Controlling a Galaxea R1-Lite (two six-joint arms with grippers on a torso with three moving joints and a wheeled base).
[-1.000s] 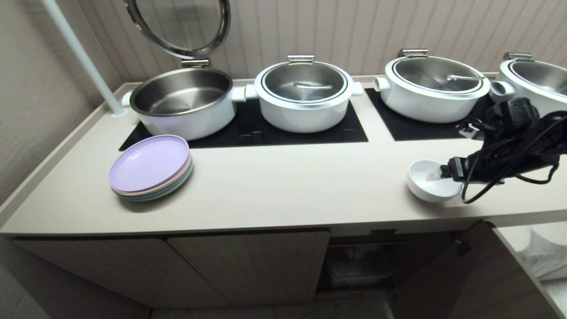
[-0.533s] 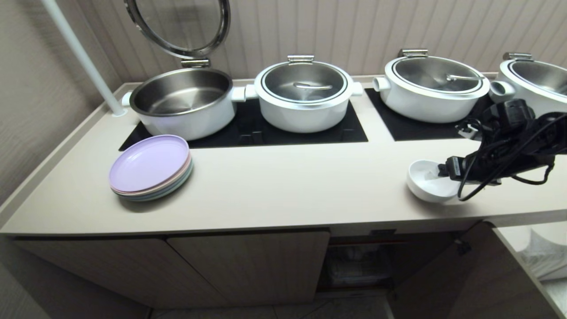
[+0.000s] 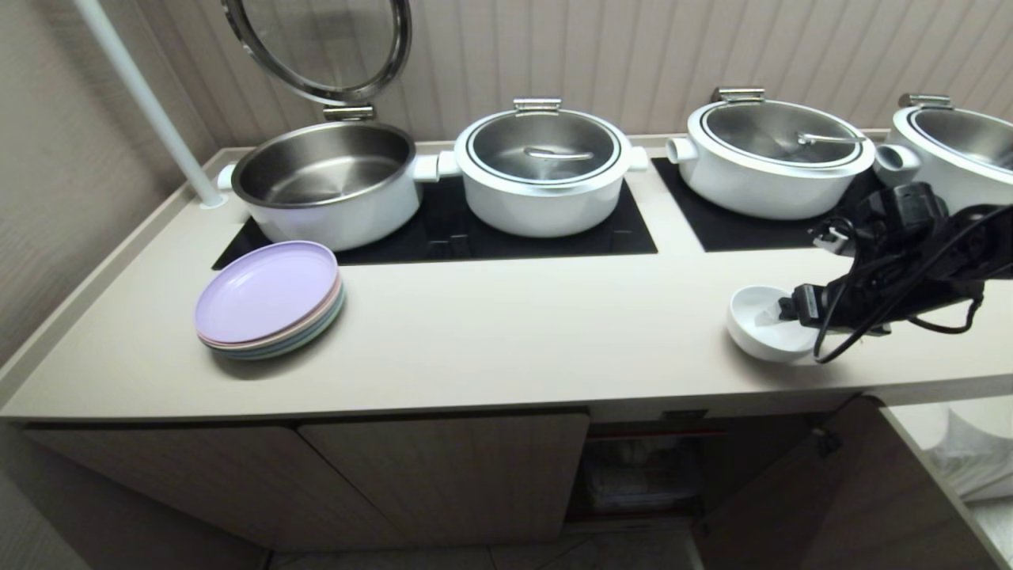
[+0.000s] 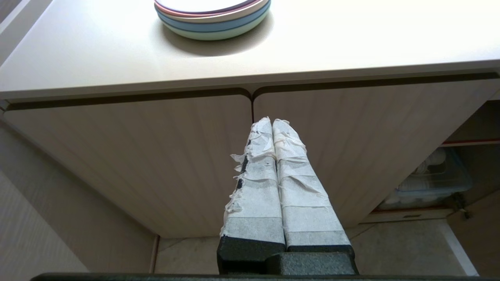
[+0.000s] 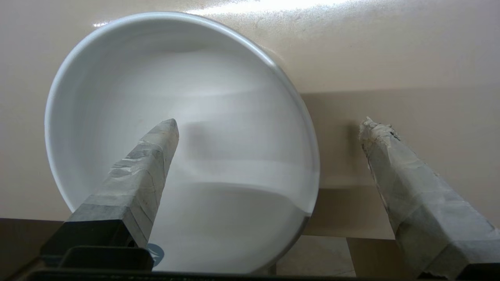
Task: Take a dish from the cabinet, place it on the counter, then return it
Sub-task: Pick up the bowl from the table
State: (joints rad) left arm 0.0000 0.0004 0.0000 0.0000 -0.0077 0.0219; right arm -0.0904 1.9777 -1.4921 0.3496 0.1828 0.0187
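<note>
While my right gripper (image 5: 267,128) stands spread wide at the right end of the long smooth beige table (image 3: 506,332), one of its tape-wrapped fingers (image 5: 148,168) reaches inside the small plain white round bowl (image 3: 764,324) and the other lies outside the rim, over bare table; I see no pinch on the bowl wall from either side. The bowl sits near the front edge of the table, upright with its mouth facing up, and in the right wrist view the rim (image 5: 308,148) passes between the two fingers. My left gripper (image 4: 272,125) hangs low in front of the closed pale beige cupboard doors (image 4: 156,156), its taped fingers pressed together and holding nothing. Below the table, just right of those doors, I see the open cabinet (image 3: 649,467) with a red-edged inner shelf and a clear container inside it, too dim for me to tell what it holds. On the left part of the table rests a stack of flat pastel plates (image 3: 269,301) with a lilac one on top, well apart from the bowl. Behind them, on black glass inset panels (image 3: 633,229), stand four white round pots: the leftmost pot (image 3: 324,182) has its glass lid (image 3: 316,47) raised, while the next two (image 3: 542,170) (image 3: 772,158) are covered, and the fourth (image 3: 957,142) is cut off at the right border.
</note>
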